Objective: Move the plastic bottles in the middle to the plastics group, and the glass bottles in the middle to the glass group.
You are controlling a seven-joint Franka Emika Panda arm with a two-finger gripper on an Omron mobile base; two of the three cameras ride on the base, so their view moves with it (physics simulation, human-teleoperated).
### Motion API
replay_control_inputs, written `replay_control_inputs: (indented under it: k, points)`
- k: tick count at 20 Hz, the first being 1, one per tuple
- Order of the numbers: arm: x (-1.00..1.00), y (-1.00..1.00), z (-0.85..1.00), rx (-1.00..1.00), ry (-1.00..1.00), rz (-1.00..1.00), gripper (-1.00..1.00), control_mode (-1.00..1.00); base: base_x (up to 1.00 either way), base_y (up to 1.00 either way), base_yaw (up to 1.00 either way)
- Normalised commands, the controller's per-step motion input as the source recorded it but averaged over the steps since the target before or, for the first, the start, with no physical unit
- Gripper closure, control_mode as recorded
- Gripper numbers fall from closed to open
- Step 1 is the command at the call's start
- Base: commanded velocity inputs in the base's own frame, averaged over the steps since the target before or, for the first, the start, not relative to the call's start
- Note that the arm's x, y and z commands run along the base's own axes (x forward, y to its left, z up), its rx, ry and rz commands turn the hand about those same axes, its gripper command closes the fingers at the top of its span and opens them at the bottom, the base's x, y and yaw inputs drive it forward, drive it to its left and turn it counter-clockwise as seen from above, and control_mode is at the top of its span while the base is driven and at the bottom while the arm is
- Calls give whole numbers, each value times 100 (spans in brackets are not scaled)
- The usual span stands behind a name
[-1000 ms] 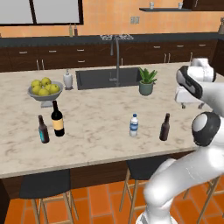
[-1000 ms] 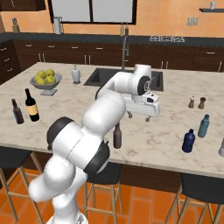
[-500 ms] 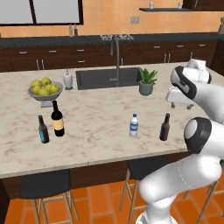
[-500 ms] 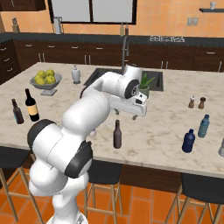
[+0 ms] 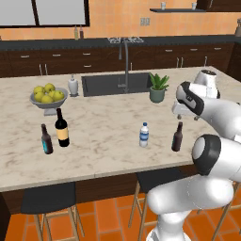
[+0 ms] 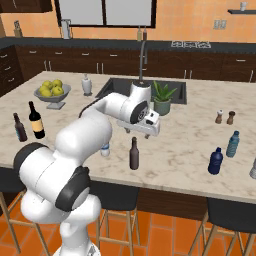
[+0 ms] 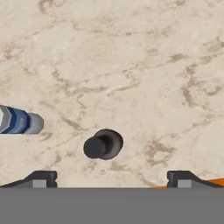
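1. Your gripper (image 6: 141, 132) hangs above the slender dark brown long-necked glass bottle (image 6: 133, 154), fingers spread wide, holding nothing.
2. That bottle stands upright mid-counter on the beige marble island (image 5: 103, 127); hand view looks straight down its neck (image 7: 103, 144), slightly left of centre between the tips.
3. The clear plastic bottle with white cap and blue label (image 5: 144, 135) stands well left of it.
4. Judgement: shift slightly, then descend vertically.

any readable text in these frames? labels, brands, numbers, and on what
None legible.
Black wine bottle: tan label, blank at this size.
Small brown bottle: teal label, nothing readable.
Clear plastic bottle: blue label, too small and blurred.
Slender brown bottle, navy bottle, teal-blue bottle: no label visible.
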Motion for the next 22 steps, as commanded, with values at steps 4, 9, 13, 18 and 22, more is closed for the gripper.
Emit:
replay_control_inputs:
  k: [4, 9, 13, 18, 22]
  points:
    - [8, 8, -1, 0, 1, 0, -100, -100, 0, 0, 0]
    - [1, 14, -14, 0, 0, 0, -100, -100, 0, 0, 0]
    - [1, 12, -23, 0, 1, 0, -100, -100, 0, 0, 0]
    - [20, 4, -28, -8, 0, 0, -100, -100, 0, 0, 0]
    - [28, 0, -20, -8, 0, 0, -100, -100, 0, 0, 0]
